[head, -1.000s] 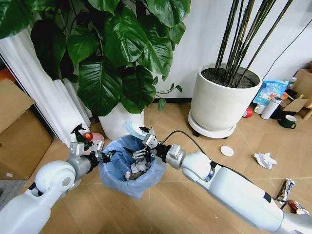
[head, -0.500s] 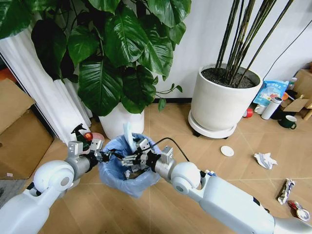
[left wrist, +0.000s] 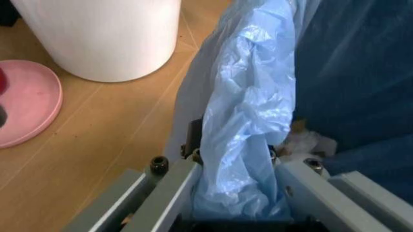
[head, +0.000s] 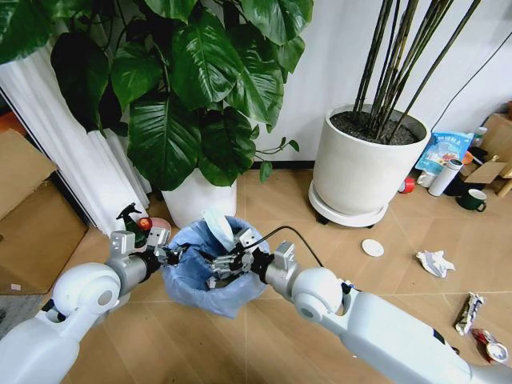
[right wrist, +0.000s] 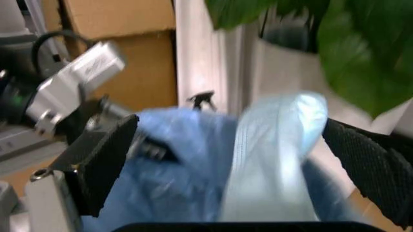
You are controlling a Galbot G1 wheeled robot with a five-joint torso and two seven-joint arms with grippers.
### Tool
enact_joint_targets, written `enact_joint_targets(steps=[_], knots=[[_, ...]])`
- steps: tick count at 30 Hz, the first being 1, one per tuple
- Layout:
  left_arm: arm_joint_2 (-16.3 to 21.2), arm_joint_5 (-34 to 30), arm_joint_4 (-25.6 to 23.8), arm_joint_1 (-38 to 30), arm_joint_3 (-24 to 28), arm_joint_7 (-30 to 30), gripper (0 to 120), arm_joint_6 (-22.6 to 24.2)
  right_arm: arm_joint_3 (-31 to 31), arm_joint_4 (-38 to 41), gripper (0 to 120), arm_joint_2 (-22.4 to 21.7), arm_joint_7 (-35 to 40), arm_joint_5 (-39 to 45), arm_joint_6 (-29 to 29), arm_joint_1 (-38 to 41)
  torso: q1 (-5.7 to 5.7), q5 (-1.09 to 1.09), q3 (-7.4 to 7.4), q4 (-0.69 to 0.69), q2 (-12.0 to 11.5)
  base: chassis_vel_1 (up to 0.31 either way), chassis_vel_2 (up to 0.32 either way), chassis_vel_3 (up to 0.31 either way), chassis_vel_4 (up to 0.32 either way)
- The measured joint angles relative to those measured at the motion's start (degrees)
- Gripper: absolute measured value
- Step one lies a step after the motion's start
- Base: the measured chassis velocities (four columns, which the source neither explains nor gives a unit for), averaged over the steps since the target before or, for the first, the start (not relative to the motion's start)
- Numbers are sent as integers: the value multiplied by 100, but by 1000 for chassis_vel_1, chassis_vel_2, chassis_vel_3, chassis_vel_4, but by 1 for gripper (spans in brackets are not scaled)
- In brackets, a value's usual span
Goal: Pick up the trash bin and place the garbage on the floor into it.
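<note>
The left gripper (left wrist: pixel 235 166) has its jaws clamped on the trash bin (head: pixel 210 276) rim, bunching thin, slippery liner between them; the right gripper (head: pixel 222 262), jaws apart, straddles a soft pale-blue piece (right wrist: pixel 274 150).

White wall (head: pixel 336 56), potted plants (head: pixel 368 164), cardboard boxes (head: pixel 32 216) at left

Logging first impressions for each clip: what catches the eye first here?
The blue-lined trash bin at the centre, in front of the leafy plant's white pot, with both arms meeting at it. The left pincer clamps its rim; the right pincer sits over the opening. Litter remains on the floor at right, including a crumpled paper wad.
</note>
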Motion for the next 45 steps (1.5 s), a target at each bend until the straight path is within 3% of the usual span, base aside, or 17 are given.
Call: enact_joint_targets(steps=[4,13,19,29,37,45], knots=[[-21,14,3,-3,21,6,1,-6,125,-116,100,48,-226,-425,240,85,0,0,0,-1,0,0,0,0,0],[-13,44,43,6,12,18,1,-21,171,-94,100,110,-283,-509,319,146,0,0,0,0,0,0,0,0,0],[-40,78,93,-14,12,23,1,-37,201,-10,100,-125,-863,-1123,606,182,0,0,0,-1,0,0,0,0,0],[-136,124,130,-65,48,33,1,-44,91,224,100,-436,-1162,-1062,657,54,0,0,0,-1,0,0,0,0,0],[-162,142,146,-37,46,6,1,-46,353,131,100,-328,-535,-827,582,-32,0,0,0,0,0,0,0,0,0],[-229,247,150,33,-14,0,1,-50,1598,299,100,-509,232,-422,79,-1063,0,1,0,-1,0,0,0,0,0]])
